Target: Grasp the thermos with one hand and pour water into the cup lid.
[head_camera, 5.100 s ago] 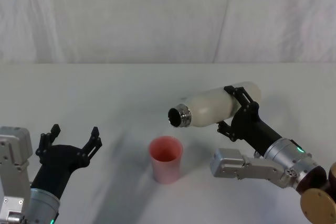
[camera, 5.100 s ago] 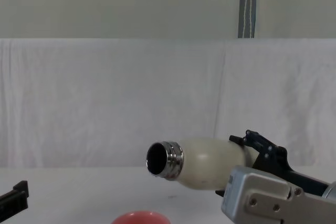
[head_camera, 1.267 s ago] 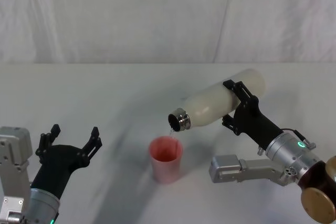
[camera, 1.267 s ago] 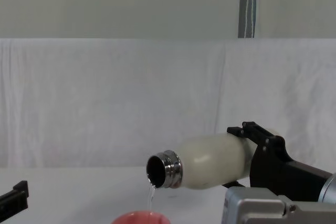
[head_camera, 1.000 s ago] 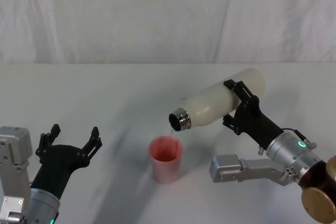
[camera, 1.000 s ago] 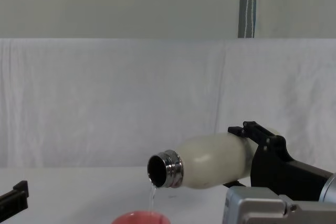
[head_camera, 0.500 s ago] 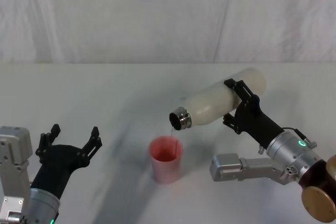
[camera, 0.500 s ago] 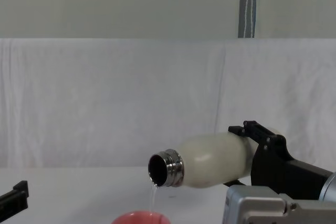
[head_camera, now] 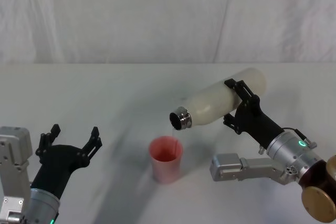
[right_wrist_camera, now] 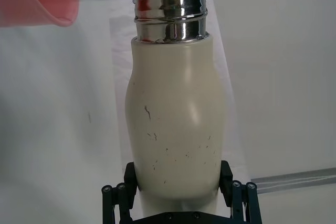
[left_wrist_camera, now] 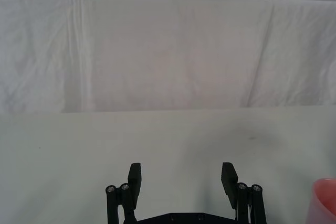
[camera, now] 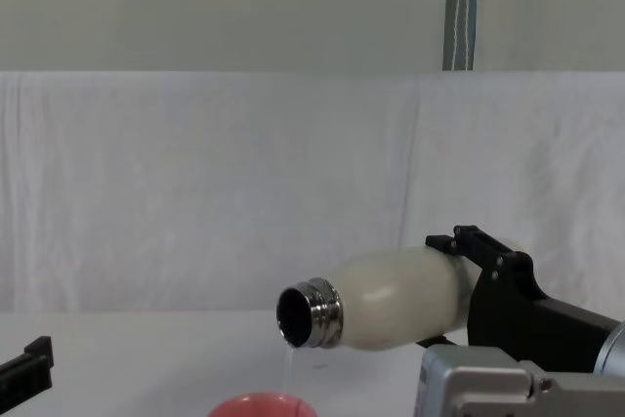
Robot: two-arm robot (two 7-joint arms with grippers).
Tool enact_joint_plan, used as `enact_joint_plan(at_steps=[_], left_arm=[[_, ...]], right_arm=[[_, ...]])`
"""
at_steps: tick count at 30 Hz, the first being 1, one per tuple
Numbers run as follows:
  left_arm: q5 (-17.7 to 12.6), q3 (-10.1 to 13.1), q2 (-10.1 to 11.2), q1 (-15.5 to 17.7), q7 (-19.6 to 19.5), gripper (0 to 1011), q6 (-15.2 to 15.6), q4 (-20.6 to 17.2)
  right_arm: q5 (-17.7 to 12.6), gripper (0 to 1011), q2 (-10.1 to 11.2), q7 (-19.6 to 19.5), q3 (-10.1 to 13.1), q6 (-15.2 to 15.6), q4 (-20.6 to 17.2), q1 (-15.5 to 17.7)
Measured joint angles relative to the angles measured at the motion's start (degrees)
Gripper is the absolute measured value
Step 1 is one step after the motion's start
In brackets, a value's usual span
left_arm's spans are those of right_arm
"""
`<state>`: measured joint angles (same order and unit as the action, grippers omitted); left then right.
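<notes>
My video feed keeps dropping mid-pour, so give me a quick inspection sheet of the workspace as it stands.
Surface: white table, bare around the job's things.
Thermos: cream bottle held tilted in the air, steel neck pointing down toward the cup; thin stream of water falling from its mouth.
Cup: pink cup lid upright on the table, below the neck.
Clutter: nothing seen.
Right tool: shut on the thermos, gripping near its base.
Left tool: open, idle at the near left, apart from the cup.
Cables: a short black one at the right arm's wrist.
Surroundings: white cloth backdrop; a grey pole behind it.
</notes>
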<state>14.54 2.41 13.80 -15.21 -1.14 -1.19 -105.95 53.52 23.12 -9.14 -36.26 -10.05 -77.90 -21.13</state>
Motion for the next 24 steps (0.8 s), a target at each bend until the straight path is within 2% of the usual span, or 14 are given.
enact_joint_plan(at_steps=[24], left_arm=[[0.0,0.0,0.0,0.0,0.0,1001,0.0,0.0]], right_arm=[[0.09,956,0.28,-0.06,0.1,-0.07,-0.09,0.07]])
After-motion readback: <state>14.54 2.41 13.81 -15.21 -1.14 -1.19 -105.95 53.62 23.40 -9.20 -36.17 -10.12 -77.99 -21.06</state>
